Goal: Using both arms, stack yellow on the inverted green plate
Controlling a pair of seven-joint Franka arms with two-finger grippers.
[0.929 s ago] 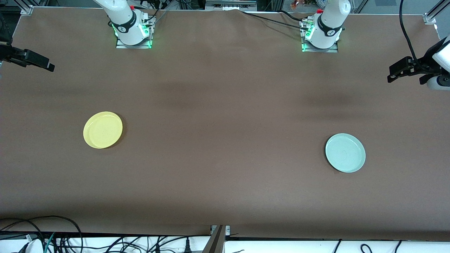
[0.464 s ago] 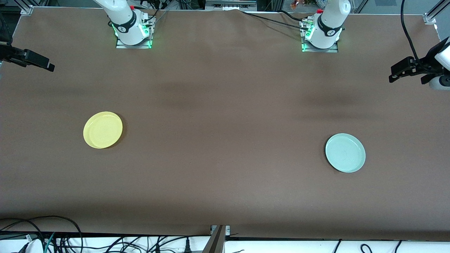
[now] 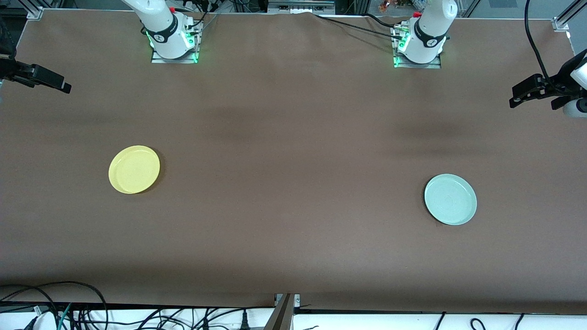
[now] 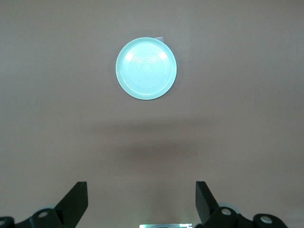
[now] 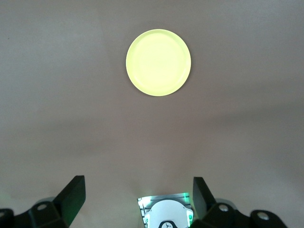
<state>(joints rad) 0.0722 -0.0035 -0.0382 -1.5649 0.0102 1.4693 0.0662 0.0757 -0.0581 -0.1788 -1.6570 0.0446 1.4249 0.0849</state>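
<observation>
Two plates lie well apart on the brown table (image 3: 293,151), each at the end served by the nearer arm. The yellow (image 3: 134,169) plate rests rim-up toward the right arm's end; the green plate (image 3: 450,199) rests toward the left arm's end and a little nearer to the front camera. The green plate shows its concentric rings and raised rim, so it appears to sit right way up and, by that judgement, is not yet inverted; no stacking has begun.

The left gripper (image 3: 527,91) hangs high over the table's edge at its own end, well apart from the green plate. In the left wrist view its fingers (image 4: 76,199) stand wide apart with nothing between them, and the green plate (image 4: 146,68) lies in the line of sight. The right gripper (image 3: 46,80) hangs over the table's edge at its own end; its fingers (image 5: 73,192) are likewise spread wide and empty, with the yellow (image 5: 158,62) plate ahead. This arrangement suggests a ready pose: each arm is paired with one plate, which suits a two-arm task.

The surface is a plain matte brown sheet, faintly shadowed in bands. Both arm bases (image 3: 172,41) glow green along the table's edge farthest from the front camera. Loose black cables (image 3: 69,311) lie past the edge nearest it, and metal framing (image 3: 32,11) marks the corners.
</observation>
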